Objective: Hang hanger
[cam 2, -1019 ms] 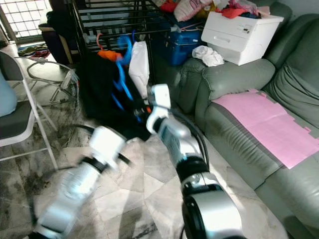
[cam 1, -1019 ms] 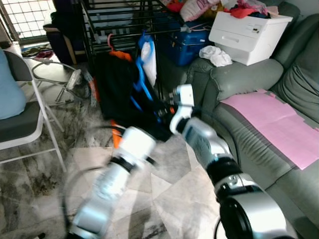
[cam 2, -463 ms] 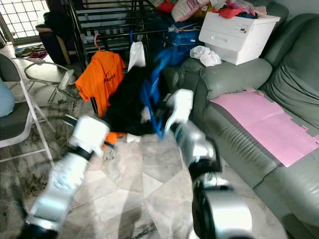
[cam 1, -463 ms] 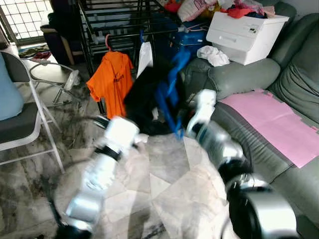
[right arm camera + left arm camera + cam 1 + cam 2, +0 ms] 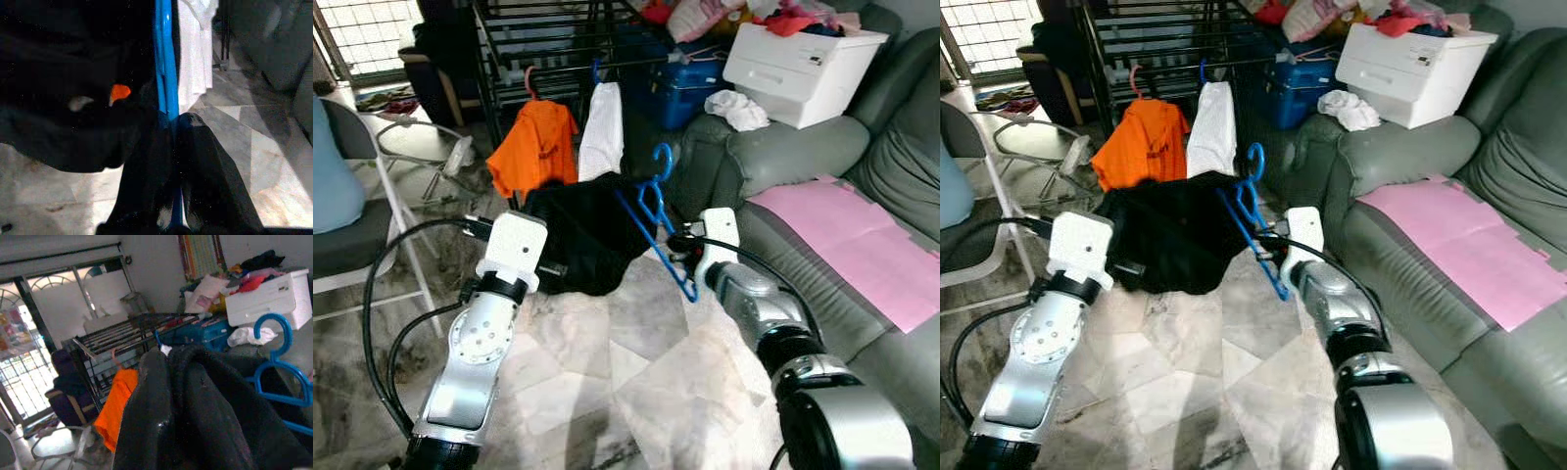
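Observation:
A blue plastic hanger [image 5: 655,211] stands tilted, hook up, in front of the drying rack [image 5: 548,44]. My right gripper [image 5: 677,255] is shut on its lower arm; in the right wrist view the blue bar [image 5: 165,73] runs between the two fingers [image 5: 210,181]. A black garment [image 5: 590,233] drapes from the hanger across to my left gripper [image 5: 554,270], which is shut on its edge. In the left wrist view the black cloth [image 5: 230,396] lies past the fingertips [image 5: 151,421], with the hanger's hook [image 5: 276,328] beyond.
An orange shirt [image 5: 536,139] and a white garment [image 5: 603,127] hang on the rack. A grey sofa [image 5: 803,157] with a pink sheet [image 5: 857,235] and a white box [image 5: 803,59] is on the right. A folding chair [image 5: 357,235] stands left. Black cables [image 5: 391,294] loop by my left arm.
The black garment and blue hanger have come away from the rack, lower and nearer to me, uncovering the orange shirt. My left arm has swung up to the garment's edge.

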`<state>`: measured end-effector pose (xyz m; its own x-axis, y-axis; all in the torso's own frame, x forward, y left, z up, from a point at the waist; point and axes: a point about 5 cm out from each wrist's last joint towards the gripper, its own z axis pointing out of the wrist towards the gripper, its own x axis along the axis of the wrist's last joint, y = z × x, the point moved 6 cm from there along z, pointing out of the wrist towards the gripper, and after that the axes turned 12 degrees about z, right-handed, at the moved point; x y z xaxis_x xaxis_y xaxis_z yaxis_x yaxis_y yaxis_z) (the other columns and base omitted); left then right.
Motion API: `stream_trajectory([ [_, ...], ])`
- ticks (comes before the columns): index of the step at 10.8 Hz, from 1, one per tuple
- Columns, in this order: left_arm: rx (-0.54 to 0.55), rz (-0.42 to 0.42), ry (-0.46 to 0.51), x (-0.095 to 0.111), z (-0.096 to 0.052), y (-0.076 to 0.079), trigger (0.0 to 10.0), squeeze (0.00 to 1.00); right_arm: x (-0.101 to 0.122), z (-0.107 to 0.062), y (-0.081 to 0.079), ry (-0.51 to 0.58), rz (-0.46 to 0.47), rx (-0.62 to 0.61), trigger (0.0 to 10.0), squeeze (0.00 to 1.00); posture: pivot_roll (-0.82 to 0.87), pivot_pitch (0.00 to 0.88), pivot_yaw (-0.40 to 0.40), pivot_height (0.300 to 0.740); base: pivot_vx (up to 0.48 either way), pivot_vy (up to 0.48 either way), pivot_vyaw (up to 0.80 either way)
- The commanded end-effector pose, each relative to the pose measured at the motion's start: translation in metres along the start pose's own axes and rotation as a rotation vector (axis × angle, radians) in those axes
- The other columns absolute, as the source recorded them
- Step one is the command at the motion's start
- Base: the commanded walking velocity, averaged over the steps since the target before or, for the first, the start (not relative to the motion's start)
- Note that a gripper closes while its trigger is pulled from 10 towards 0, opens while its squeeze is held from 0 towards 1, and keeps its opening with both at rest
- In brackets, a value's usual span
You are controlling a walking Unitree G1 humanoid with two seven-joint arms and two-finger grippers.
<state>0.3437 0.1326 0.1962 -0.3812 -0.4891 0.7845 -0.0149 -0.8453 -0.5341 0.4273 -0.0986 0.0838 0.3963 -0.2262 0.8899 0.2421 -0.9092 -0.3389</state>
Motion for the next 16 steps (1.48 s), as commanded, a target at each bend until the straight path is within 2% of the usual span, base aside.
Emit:
stream_trajectory([
  [1, -0.002, -0.021, 0.052, 0.012, -0.002, -0.003, 10.0, 0.0, 0.022, -0.001, 0.012, 0.065, 0.007, -0.058, 10.0, 0.0, 0.05, 0.0, -0.044, 0.74, 0.0, 0.0, 0.0],
  [2, -0.076, -0.03, 0.011, 0.001, -0.008, 0.013, 10.0, 0.0, 0.042, -0.003, 0.02, 0.134, 0.042, -0.106, 10.0, 0.0, 0.06, 0.0, -0.044, 0.74, 0.0, 0.0, 0.0],
  [3, -0.159, -0.047, -0.008, -0.005, -0.016, 0.032, 10.0, 0.0, 0.06, -0.004, 0.021, 0.199, 0.08, -0.117, 10.0, 0.0, 0.06, 0.0, -0.044, 0.74, 0.0, 0.0, 0.0],
  [4, -0.305, -0.111, -0.002, -0.001, -0.027, 0.066, 10.0, 0.0, 0.094, -0.006, 0.012, 0.324, 0.131, -0.081, 10.0, 0.0, 0.05, 0.0, -0.05, 0.74, 0.0, 0.0, 0.0],
  [5, -0.352, -0.139, -0.003, 0.001, -0.031, 0.077, 10.0, 0.0, 0.105, -0.007, 0.007, 0.364, 0.156, -0.057, 10.0, 0.0, 0.05, 0.0, -0.05, 0.74, 0.0, 0.0, 0.0],
  [7, -0.51, -0.188, 0.013, 0.009, -0.045, 0.112, 10.0, 0.0, 0.138, -0.007, -0.022, 0.488, 0.268, 0.041, 10.0, 0.0, 0.05, 0.0, -0.051, 0.74, 0.0, 0.0, 0.0],
  [8, -0.538, -0.211, -0.008, 0.006, -0.051, 0.118, 10.0, 0.0, 0.146, -0.007, -0.031, 0.515, 0.29, 0.06, 10.0, 0.0, 0.05, 0.0, -0.049, 0.74, 0.0, 0.0, 0.0],
  [10, -0.555, -0.243, -0.051, -0.002, -0.056, 0.12, 10.0, 0.0, 0.141, -0.005, -0.041, 0.499, 0.198, 0.09, 10.0, 0.0, 0.05, 0.0, -0.052, 0.74, 0.0, 0.0, 0.0],
  [11, -0.561, -0.26, -0.067, -0.004, -0.057, 0.122, 10.0, 1.0, 0.135, -0.004, -0.048, 0.484, 0.154, 0.124, 10.0, 0.0, 0.05, 0.0, -0.055, 0.74, 0.0, 0.0, 0.0],
  [13, -0.576, -0.248, -0.113, -0.014, -0.06, 0.13, 10.0, 1.0, 0.116, -0.004, -0.071, 0.439, -0.012, 0.249, 10.0, 0.0, 0.05, 0.0, -0.051, 0.74, 0.0, 0.0, 0.0],
  [15, -0.579, -0.251, -0.122, -0.016, -0.061, 0.131, 10.0, 1.0, 0.108, -0.008, -0.077, 0.442, -0.078, 0.316, 10.0, 0.0, 0.04, 0.004, -0.045, 0.74, 0.0, 0.0, 0.0],
  [16, -0.581, -0.255, -0.123, -0.016, -0.061, 0.131, 10.0, 1.0, 0.109, -0.013, -0.079, 0.482, -0.102, 0.342, 10.0, 0.0, 0.04, 0.004, -0.045, 0.74, 0.0, 0.0, 0.0],
])
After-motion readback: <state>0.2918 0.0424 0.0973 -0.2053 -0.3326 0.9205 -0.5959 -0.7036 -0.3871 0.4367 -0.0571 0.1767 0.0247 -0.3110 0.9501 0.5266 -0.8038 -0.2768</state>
